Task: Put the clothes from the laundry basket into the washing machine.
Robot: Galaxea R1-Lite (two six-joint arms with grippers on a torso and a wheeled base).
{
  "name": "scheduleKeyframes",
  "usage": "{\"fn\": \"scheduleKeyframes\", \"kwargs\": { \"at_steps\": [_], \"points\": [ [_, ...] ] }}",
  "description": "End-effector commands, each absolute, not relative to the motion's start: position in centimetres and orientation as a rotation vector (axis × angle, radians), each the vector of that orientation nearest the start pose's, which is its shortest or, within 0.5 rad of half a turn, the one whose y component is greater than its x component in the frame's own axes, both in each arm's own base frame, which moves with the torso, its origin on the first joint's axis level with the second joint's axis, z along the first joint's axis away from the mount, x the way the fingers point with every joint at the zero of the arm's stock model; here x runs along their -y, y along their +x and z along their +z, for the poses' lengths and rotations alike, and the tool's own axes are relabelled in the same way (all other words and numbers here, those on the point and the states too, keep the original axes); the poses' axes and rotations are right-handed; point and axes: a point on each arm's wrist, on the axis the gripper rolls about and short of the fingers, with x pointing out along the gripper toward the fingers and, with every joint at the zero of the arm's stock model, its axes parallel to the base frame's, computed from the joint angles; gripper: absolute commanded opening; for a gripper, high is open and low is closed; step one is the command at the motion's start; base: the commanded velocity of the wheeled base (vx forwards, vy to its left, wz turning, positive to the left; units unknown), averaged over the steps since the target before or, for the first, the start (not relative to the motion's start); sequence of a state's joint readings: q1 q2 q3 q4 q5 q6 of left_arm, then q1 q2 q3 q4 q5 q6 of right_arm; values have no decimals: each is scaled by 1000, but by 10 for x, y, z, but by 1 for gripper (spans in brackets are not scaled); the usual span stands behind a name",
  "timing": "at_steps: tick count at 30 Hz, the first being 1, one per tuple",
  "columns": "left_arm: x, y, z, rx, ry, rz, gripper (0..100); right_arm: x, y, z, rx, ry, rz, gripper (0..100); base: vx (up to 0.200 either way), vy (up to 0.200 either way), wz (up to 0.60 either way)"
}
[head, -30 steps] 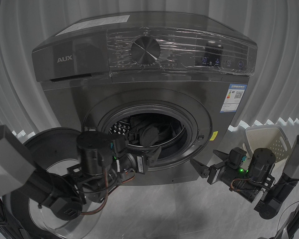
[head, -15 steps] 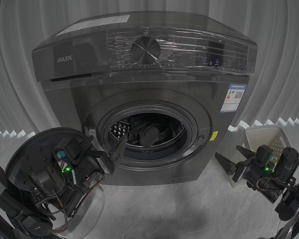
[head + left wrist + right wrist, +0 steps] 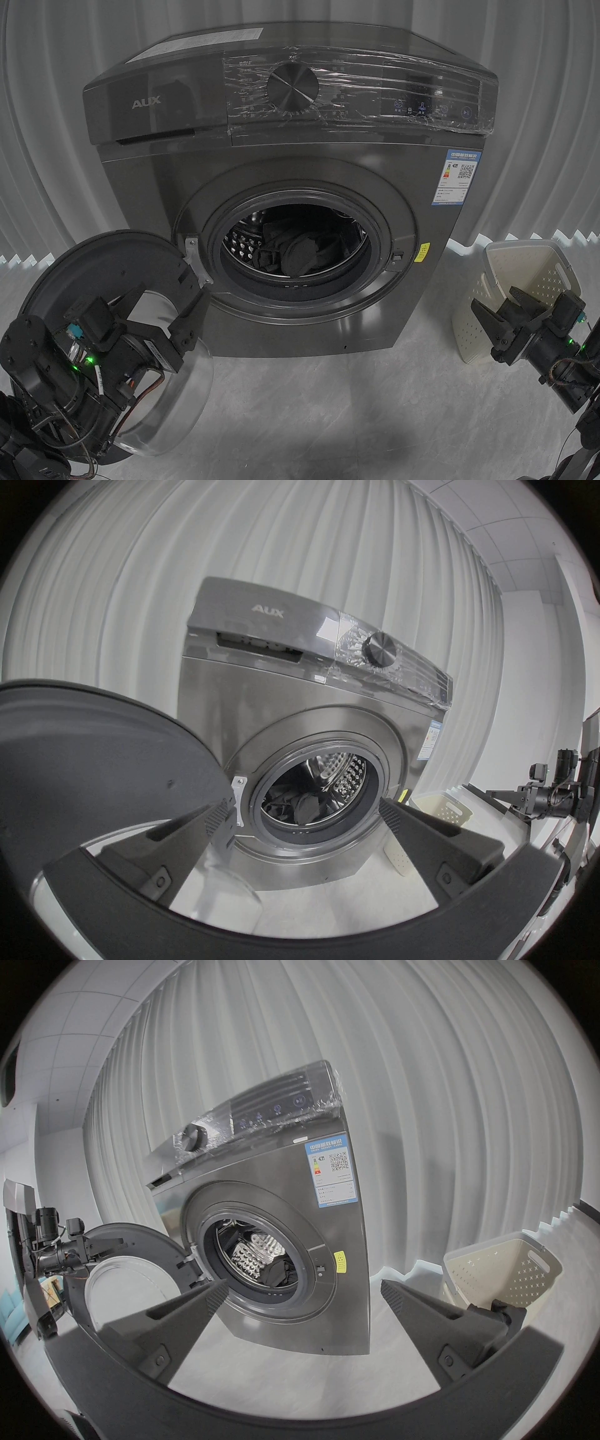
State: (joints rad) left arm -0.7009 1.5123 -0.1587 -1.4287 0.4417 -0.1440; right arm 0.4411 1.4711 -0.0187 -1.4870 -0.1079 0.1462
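Note:
The grey washing machine stands with its round door swung open to the left. Dark clothes lie piled inside the drum, also seen as dark clothes in the left wrist view. The white laundry basket sits on the floor at the machine's right, and a dark cloth hangs over its rim. My left gripper hangs open and empty low in front of the open door. My right gripper is open and empty just in front of the basket.
Pleated white curtains hang behind and beside the machine. The door's clear glass bowl bulges out right by my left gripper. Bare grey floor stretches in front of the machine between the arms.
Both arms have drawn back from the machine: the left gripper from the drum opening to the door, the right gripper over to the basket. The head view has shifted too.

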Motion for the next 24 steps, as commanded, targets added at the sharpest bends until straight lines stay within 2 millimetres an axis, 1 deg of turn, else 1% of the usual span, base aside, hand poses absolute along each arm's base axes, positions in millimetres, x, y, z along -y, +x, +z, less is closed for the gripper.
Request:
{"fn": "scheduleKeyframes", "kwargs": {
  "at_steps": [1, 4, 7, 10, 11, 14, 16, 19, 21, 23, 24],
  "points": [
    [111, 146, 158, 68, -196, -263, 100, -66, 146, 139, 20, 157, 332, 100, -200, 0, 0],
    [107, 143, 159, 75, -200, -259, 100, -66, 146, 139, 24, 158, 330, 100, -200, 0, 0],
    [94, 133, 167, 125, -226, -236, 100, -62, 140, 146, 63, 145, 324, 100, -200, 0, 0],
    [88, 127, 172, 150, -241, -235, 100, -58, 136, 150, 84, 137, 309, 100, -200, 0, 0],
    [81, 123, 178, 186, -257, -214, 100, -54, 129, 152, 92, 119, 310, 100, -200, 0, 0],
    [70, 118, 181, 211, -243, -176, 100, -49, 119, 150, 44, 89, 299, 100, -200, 0, 0],
    [64, 110, 177, 200, -220, -172, 100, -44, 109, 148, 11, 79, 295, 100, -200, 0, 0],
    [60, 99, 166, 148, -192, -204, 100, -38, 96, 147, -3, 74, 285, 100, -200, 0, 0],
    [60, 90, 160, 107, -186, -247, 100, -36, 94, 146, -14, 70, 271, 100, -200, 0, 0],
    [57, 86, 154, 52, -157, -249, 100, -30, 91, 141, -56, 63, 214, 100, -200, 0, 0],
    [54, 82, 150, 14, -135, -245, 100, -28, 89, 139, -70, 61, 200, 100, 0, 0, 0]
  ]
}}
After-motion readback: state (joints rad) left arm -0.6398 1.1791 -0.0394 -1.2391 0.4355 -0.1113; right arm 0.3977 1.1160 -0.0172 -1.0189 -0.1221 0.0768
